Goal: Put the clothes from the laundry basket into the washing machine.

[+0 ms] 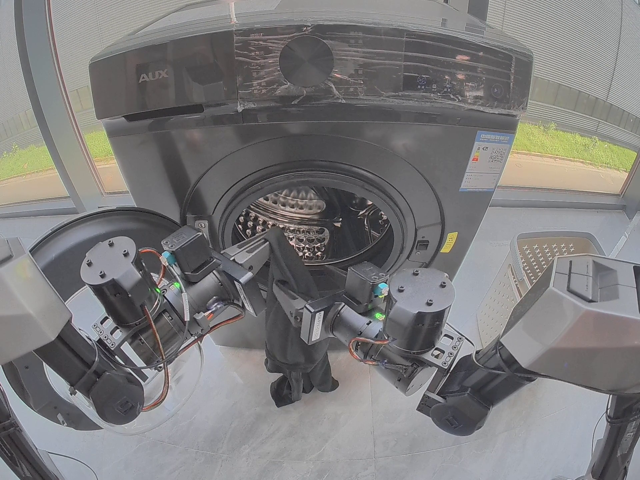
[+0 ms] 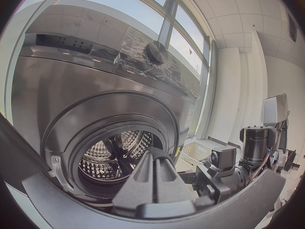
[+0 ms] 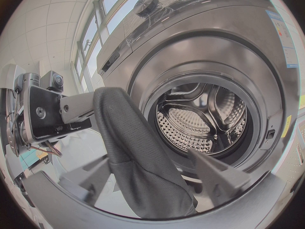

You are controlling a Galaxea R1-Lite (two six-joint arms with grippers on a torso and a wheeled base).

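Washing machine (image 1: 167,161) is dk gunmetal grey, ctrl panel (image 1: 413,68) glossy black w/ a round black knob (image 1: 306,61). Drum (image 1: 293,211) is shiny silver, dotted all over w/ lil holes. Garment (image 1: 290,348) is black-ish charcoal, fine mesh weave up close. Laundry basket (image 1: 533,261) is beige w/ rows of perforations. Floor (image 1: 347,435) is lt grey marbled tile. Label (image 1: 487,161) is blue & white, small sticker (image 1: 449,242) yellow.

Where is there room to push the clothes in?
The drum is bare, widest right of the hanging black garment. The floor below is bare too. Crowded: the opening's lower rim, where the left gripper pinches the garment and the right gripper straddles it, jaws open.
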